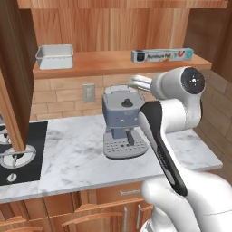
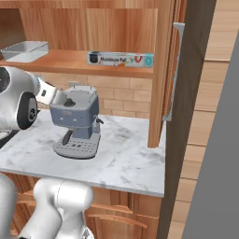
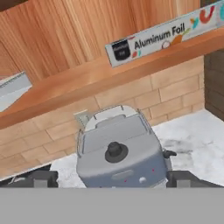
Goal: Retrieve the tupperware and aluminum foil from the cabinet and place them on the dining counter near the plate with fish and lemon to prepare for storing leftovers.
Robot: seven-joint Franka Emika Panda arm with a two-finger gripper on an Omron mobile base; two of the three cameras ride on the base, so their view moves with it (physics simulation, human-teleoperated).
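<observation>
Left base view, nearest: white arm [image 1: 174,136] rises from the lower right and hides the right part of the tabletop [image 1: 72,158]; the hand itself is hard to make out behind the elbow, near the coffee machine [image 1: 123,122].
Left base view, task things: tupperware [image 1: 55,56] sits at the left end of the cabinet shelf [image 1: 104,65]; aluminum foil [image 1: 161,55] lies near the shelf's right end, well apart from the tub. Open cabinet door [image 1: 11,77] cuts off the left side.
Right base view: coffee machine stands mid tabletop, toward the back edge; the foil box lies along the shelf's front edge above it, the tub at the far left end, cut by the picture's edge. A second open door [image 2: 189,93] hides the shelf's right end.
Hand view: gripper [image 3: 111,177] looks over the coffee machine's top, with the foil box up on the shelf's front edge and a corner of the tub at the left. Jaws stand spread wide, one dark tip at each side of the machine, nothing between them.
Step, as I judge it: cabinet open, neither item taken yet; a first reach is due.
Next move calls for: lifting the hand well above the machine to shelf level and squaring the jaws across the chosen item.
Hidden: dining counter and the plate.
</observation>
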